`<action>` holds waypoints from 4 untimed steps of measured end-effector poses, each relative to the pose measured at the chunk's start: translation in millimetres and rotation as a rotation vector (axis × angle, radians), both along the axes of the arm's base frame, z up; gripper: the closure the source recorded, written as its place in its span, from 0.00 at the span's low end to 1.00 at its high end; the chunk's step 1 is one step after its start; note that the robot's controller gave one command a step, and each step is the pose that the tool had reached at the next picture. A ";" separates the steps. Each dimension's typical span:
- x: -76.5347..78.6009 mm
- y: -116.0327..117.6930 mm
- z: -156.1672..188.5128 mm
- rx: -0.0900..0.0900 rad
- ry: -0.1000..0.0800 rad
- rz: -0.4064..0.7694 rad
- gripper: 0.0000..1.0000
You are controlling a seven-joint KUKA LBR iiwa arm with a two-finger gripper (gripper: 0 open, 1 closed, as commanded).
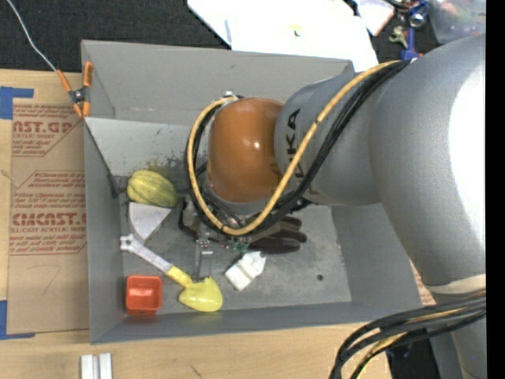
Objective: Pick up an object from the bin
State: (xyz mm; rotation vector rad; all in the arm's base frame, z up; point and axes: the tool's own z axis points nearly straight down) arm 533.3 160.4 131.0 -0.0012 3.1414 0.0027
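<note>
The gripper (203, 253) hangs low in the bin (319, 271) under its orange cover (241, 152), how far open I cannot tell; a white piece (246, 269), dark thing (282, 235) and yellow scoop (199, 294) lie nearest; so crowded, it may nip two or nudge one away.

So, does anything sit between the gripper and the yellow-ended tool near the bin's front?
Nothing visible does. The gripper hangs right by the yellow-ended tool; the small white piece lies off to its side. The orange wrist cover hides whatever lies directly under it.
</note>
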 end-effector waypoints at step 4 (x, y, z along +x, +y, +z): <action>47.1 -59.0 -50.0 0.002 -0.002 0.002 1.00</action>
